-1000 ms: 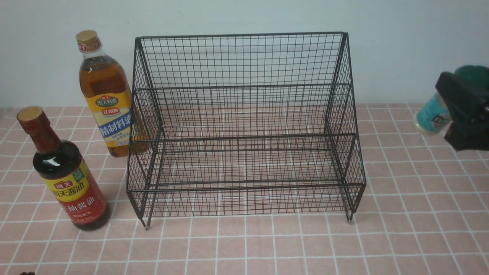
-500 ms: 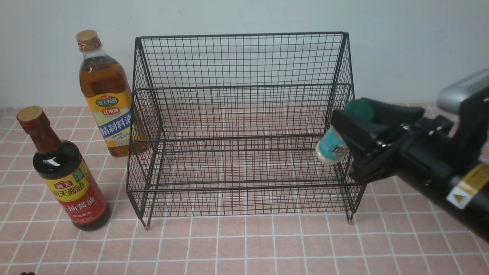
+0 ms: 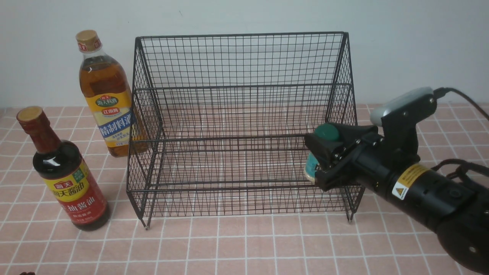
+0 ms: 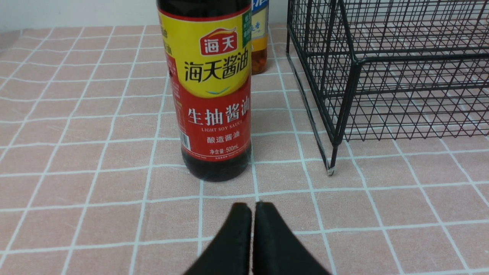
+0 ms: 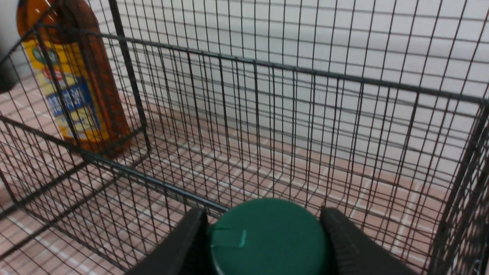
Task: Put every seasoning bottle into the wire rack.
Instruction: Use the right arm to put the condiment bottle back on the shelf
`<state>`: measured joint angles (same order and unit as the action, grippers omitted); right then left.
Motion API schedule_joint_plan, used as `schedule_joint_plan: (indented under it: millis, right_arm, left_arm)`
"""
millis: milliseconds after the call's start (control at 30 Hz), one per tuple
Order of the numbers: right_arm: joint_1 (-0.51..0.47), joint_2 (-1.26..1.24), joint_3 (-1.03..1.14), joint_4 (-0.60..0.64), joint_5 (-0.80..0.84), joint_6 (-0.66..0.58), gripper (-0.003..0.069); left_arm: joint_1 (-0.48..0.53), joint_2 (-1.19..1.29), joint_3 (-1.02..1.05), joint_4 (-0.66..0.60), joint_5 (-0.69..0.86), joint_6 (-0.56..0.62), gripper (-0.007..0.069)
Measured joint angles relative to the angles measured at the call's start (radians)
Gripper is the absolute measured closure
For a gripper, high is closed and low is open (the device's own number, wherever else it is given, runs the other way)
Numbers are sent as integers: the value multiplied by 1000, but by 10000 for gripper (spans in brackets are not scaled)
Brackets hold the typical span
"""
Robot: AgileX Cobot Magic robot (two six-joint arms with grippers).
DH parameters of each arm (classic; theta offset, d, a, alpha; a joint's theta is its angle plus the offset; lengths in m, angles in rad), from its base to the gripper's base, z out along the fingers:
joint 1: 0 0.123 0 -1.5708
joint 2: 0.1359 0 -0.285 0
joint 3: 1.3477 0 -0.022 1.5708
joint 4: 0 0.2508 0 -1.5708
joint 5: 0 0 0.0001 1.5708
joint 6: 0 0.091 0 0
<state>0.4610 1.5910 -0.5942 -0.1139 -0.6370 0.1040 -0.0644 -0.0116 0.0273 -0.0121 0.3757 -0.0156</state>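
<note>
- The right gripper [image 3: 315, 162] pinched the tiny green-capped shaker [image 3: 326, 132] by its sides, 1 finger on each side of the cap in the right wrist view.
- The shaker hung at the right end of the wire rack [image 3: 237, 198], low over the front tier. I could not tell whether its base touched the mesh.
- Its long axis stood near upright, cap uppermost and base tipped a little toward the rack's middle. By my judgement the next move was straight down onto the tier, with that tilt righted before letting go.
- The left gripper [image 4: 252, 214] was pressed together and held nothing.
- The dark soy bottle [image 4: 212, 95] stood upright on the table [image 3: 267, 244] straight ahead of the left gripper and apart from it. The tall amber bottle [image 3: 109, 103] stood behind it, just beside the rack's left wall.
- Those 2 bottles were outside the rack, and the left arm was the nearer one to them.
</note>
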Motion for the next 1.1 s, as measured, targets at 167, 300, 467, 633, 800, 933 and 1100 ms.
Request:
schedule_joint_plan:
  millis: [167, 300, 467, 633, 800, 933, 1100]
  right_arm:
    - [0, 24, 0, 31, 2, -27, 319]
    - [1, 36, -1, 32, 2, -30, 319]
    - [2, 59, -2, 33, 0, -31, 319]
    - [2, 75, -2, 38, 6, -31, 315]
    - [2, 75, -3, 38, 5, -31, 257]
    - [2, 49, -3, 38, 24, -31, 220]
    - [2, -37, -3, 40, 82, -31, 213]
  left_arm:
    - [0, 0, 0, 0, 0, 0, 631]
    - [0, 0, 0, 0, 0, 0, 631]
    - [0, 0, 0, 0, 0, 0, 631]
    - [0, 0, 0, 0, 0, 0, 631]
    - [0, 0, 0, 0, 0, 0, 631]
    - [0, 0, 0, 0, 0, 0, 631]
    - [0, 0, 0, 0, 0, 0, 631]
